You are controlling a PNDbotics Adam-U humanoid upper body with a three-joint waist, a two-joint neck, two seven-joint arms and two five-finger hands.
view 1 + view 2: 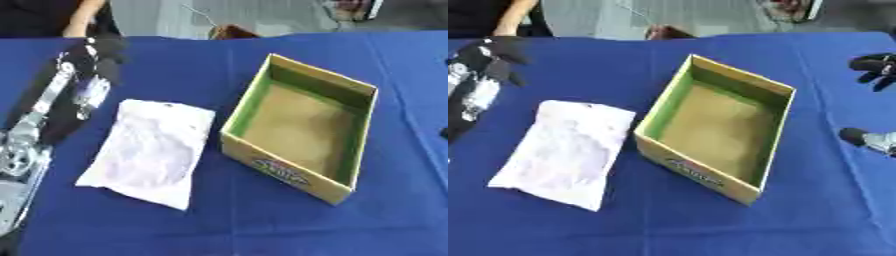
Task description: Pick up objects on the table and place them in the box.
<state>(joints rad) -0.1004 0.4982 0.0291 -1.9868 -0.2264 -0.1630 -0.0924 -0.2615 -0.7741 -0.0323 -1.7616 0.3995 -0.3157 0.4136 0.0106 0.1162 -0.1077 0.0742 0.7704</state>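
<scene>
The light over my bench is even and fairly bright, seemingly from above, and the blue cloth shows no hard glare. Both views are soft and blurred all over; edges smear. Inside the box the near walls throw a mild shadow on the brown floor. The white bag looks washed out, its print unreadable. My left hand is a dark, smeared shape, and my right hand blurs at the picture's edge.
</scene>
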